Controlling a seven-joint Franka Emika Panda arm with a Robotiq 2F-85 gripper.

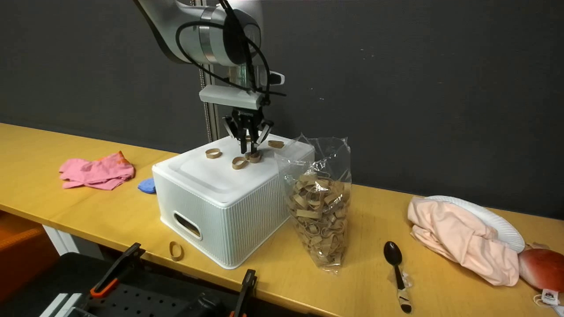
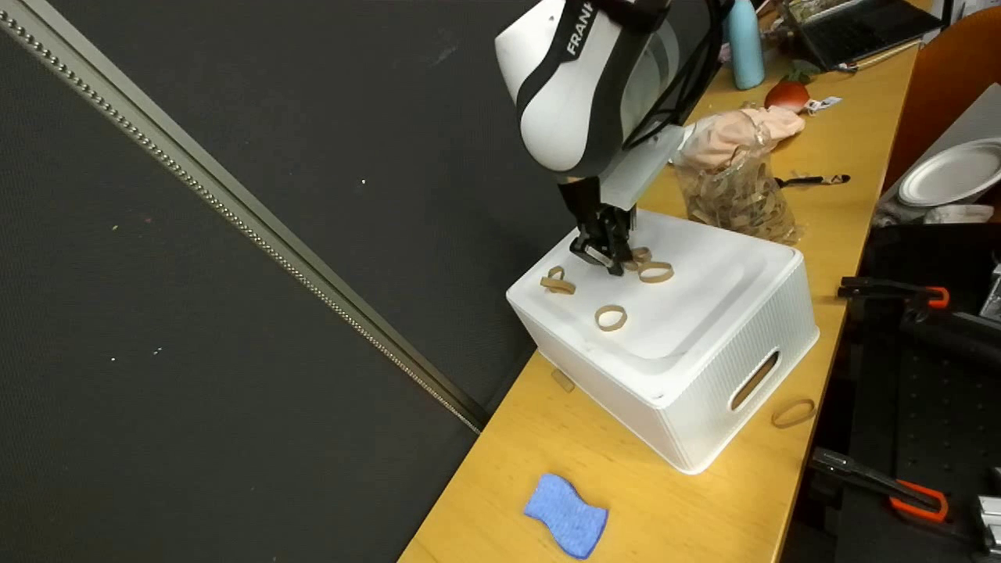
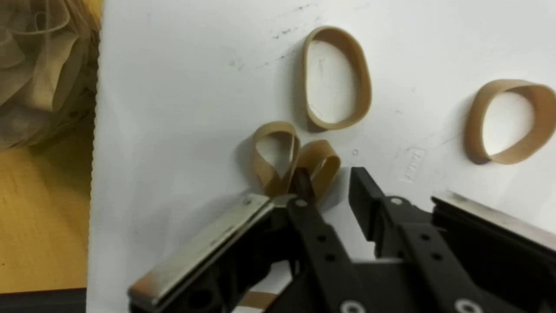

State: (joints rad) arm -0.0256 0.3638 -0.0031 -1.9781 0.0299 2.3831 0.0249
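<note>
In the wrist view, the gripper [image 3: 331, 177] is caught with its fingers partly parted, nothing clasped between; one fingertip is set at tan rubber-band loops [image 3: 316, 152], towards the edge of the white bin [image 3: 173, 108] flanked by the bag of bands [image 3: 52, 74]. Light, springy handling is expected, best pinched across an upstanding wall! In an exterior view, another band [image 1: 240, 166] is spotted just beside, crowding the fingers. In an exterior view, a blue sponge [image 2: 567, 516] is seen well apart.
</note>
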